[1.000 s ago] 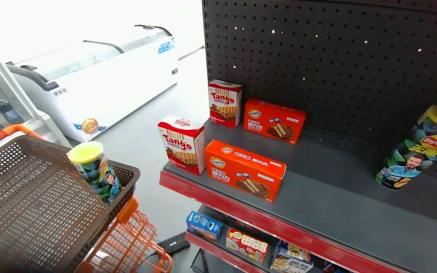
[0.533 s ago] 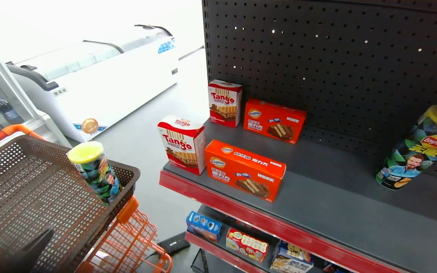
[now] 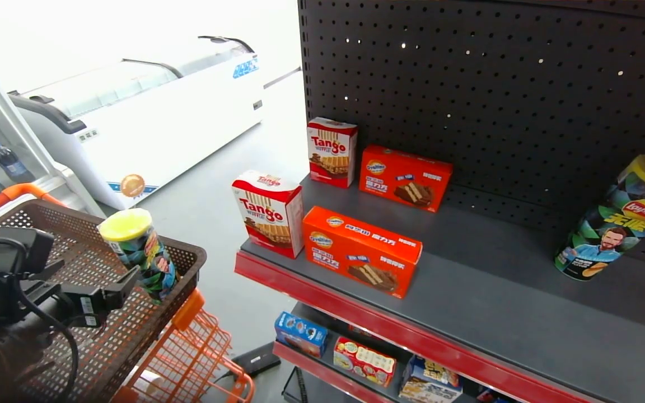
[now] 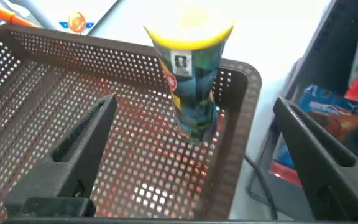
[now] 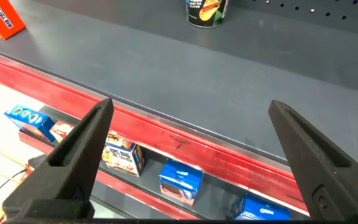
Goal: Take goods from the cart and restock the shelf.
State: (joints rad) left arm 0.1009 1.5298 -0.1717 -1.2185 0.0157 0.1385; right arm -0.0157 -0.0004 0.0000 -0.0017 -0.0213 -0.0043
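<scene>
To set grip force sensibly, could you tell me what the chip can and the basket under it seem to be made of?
Chip can: probably a paperboard tube with a glossy printed wrap, going by its sheen; the yellow lid looks like plastic. Basket: brown moulded plastic, matt, judging by its even grid of holes and rounded rim.

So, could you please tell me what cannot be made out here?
Head view: the left gripper and its arm hide the near part of the basket floor.
Head view: the red shelf edge hides part of the boxes on the lower shelf.
Right wrist view: the picture's top edge cuts off the shelf can above its base.
</scene>
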